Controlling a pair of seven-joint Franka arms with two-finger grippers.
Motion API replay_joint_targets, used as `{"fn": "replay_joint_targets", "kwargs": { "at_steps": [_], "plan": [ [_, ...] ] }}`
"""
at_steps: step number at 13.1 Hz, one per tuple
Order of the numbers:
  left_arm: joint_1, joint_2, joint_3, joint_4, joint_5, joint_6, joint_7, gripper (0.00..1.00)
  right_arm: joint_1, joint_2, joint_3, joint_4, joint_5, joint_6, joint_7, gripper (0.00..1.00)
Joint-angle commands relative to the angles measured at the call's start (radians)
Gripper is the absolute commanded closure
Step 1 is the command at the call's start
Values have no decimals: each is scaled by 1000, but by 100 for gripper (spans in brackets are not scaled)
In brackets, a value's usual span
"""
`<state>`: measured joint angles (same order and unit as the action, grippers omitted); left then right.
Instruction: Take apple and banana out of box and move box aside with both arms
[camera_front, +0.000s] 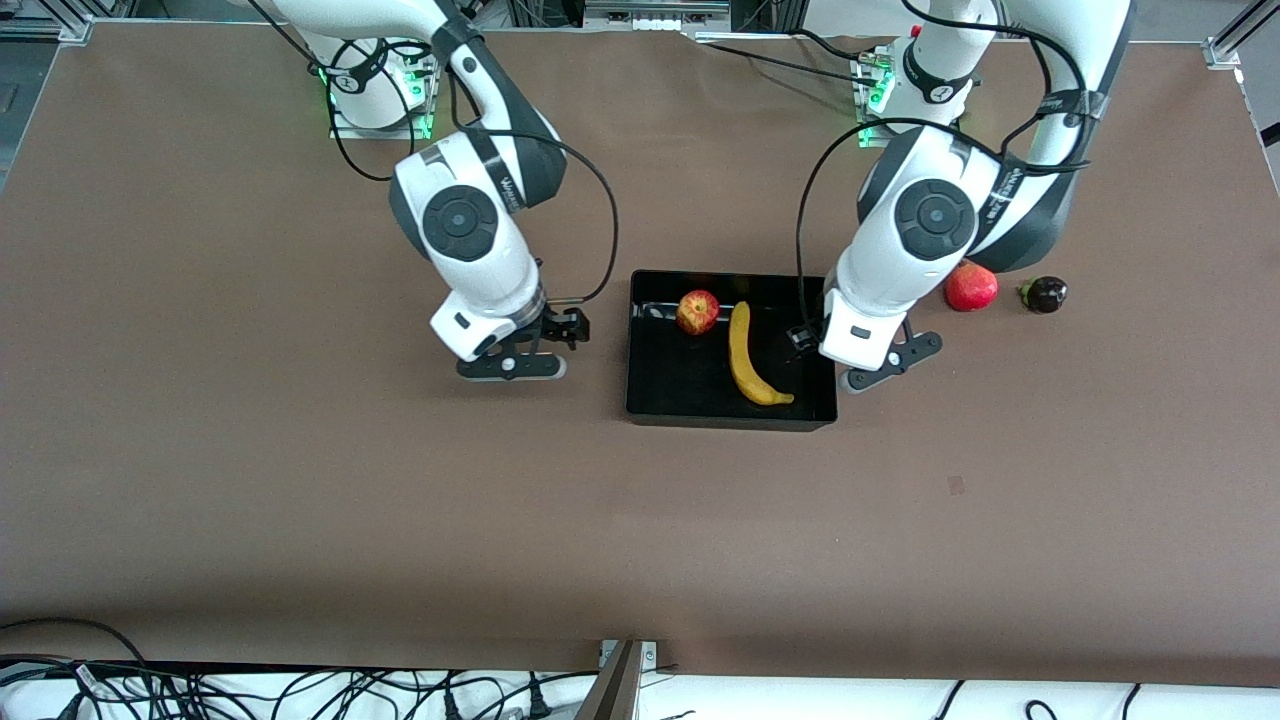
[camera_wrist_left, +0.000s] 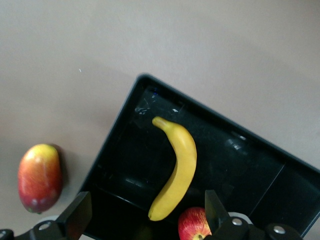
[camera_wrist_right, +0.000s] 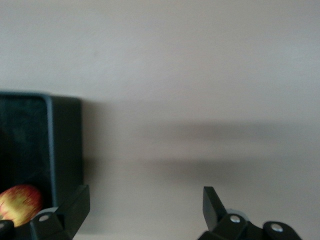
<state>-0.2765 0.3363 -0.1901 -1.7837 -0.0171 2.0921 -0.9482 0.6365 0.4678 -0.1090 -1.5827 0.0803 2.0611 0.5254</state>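
nothing of the job had been done when i looked. the table (camera_front: 250, 480) was largely bare, and the box (camera_front: 690, 412) sat near its middle, a little toward the left arm's end, with both fruits inside it. the banana (camera_front: 745, 358) lay along the box floor, one tip close to the wall nearest the front camera. the apple (camera_front: 697, 311) sat just beside the banana's other tip, close to the wall nearest the robots' bases. the left gripper (camera_front: 838, 372) hung over the box's edge at the left arm's end, jaws spread wide and holding nothing. the right gripper (camera_front: 520, 362) hovered over bare table beside the box's other end, jaws just as wide and empty. so both fruits were yet to come out, and the box was yet to be shifted.
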Motion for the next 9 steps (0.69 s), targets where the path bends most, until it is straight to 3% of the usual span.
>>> {"fn": "replay_joint_targets", "kwargs": {
  "at_steps": [1, 6, 9],
  "plan": [
    [-26, 19, 1, -10, -21, 19, -47, 0, -37, -127, -56, -11, 19, -140, -45, 0],
    [-107, 116, -3, -13, -21, 80, -157, 0, -49, -325, -262, -20, 41, -382, -275, 0],
    [-168, 174, -3, -13, -15, 130, -246, 0, -46, -396, -368, -22, 21, -458, -358, 0]
  ]
}}
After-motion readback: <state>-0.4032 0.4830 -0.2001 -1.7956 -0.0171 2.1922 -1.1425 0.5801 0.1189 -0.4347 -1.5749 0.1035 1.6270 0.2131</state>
